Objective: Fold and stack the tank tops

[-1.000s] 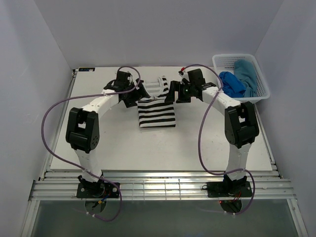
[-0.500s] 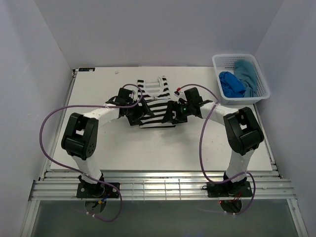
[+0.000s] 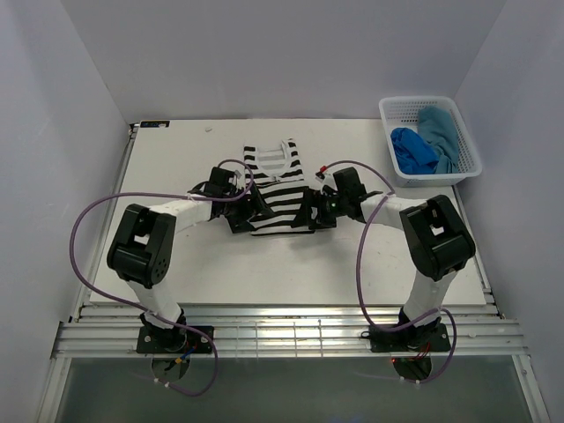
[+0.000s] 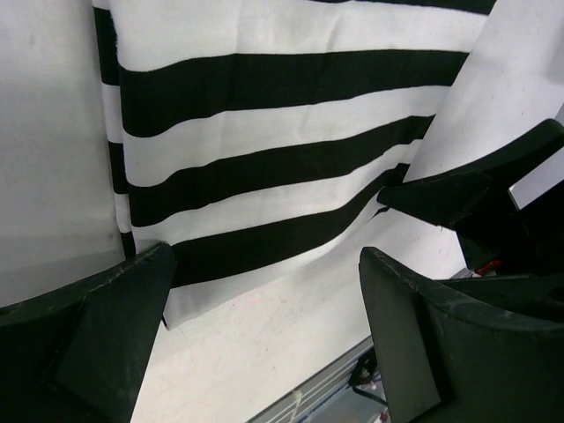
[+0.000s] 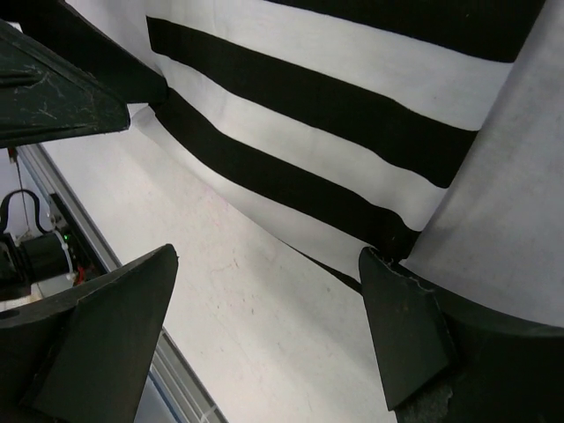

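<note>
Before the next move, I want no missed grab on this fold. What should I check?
1. Striped top lies flat: ok.
2. Left gripper open at its hem corner: ok.
3. Right gripper open at its hem corner: ok.
4. Both low enough to pinch the hem: cannot tell.
5. Blue top and teal top in the basket, out of the way: ok.
</note>
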`<action>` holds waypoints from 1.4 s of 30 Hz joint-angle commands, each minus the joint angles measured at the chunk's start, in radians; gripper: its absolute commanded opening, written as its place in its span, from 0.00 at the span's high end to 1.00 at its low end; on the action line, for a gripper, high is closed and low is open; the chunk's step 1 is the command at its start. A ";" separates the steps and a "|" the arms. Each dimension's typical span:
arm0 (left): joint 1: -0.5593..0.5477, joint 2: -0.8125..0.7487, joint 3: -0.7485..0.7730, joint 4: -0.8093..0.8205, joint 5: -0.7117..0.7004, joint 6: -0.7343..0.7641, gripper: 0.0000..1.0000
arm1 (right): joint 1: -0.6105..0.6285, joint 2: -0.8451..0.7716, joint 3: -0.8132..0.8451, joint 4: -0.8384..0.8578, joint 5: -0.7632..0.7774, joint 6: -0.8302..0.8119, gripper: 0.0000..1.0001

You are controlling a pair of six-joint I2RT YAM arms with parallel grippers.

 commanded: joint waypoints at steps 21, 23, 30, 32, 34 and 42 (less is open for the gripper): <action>-0.129 -0.517 -0.273 -0.255 -0.173 -0.053 0.02 | 0.095 -0.534 -0.363 -0.015 0.149 0.082 0.10; -0.129 -0.520 -0.302 -0.256 -0.177 -0.056 0.02 | 0.095 -0.542 -0.377 -0.028 0.168 0.090 0.10; -0.129 -0.428 -0.315 -0.247 -0.247 -0.064 0.02 | 0.092 -0.465 -0.371 -0.045 0.191 0.104 0.09; -0.129 -0.400 -0.312 -0.229 -0.247 -0.060 0.06 | 0.090 -0.425 -0.361 -0.044 0.192 0.102 0.08; -0.127 -0.362 -0.312 -0.210 -0.247 -0.061 0.11 | 0.090 -0.384 -0.351 -0.045 0.191 0.098 0.06; -0.127 -0.298 -0.327 -0.170 -0.216 -0.040 0.35 | 0.090 -0.330 -0.358 -0.033 0.215 0.114 0.06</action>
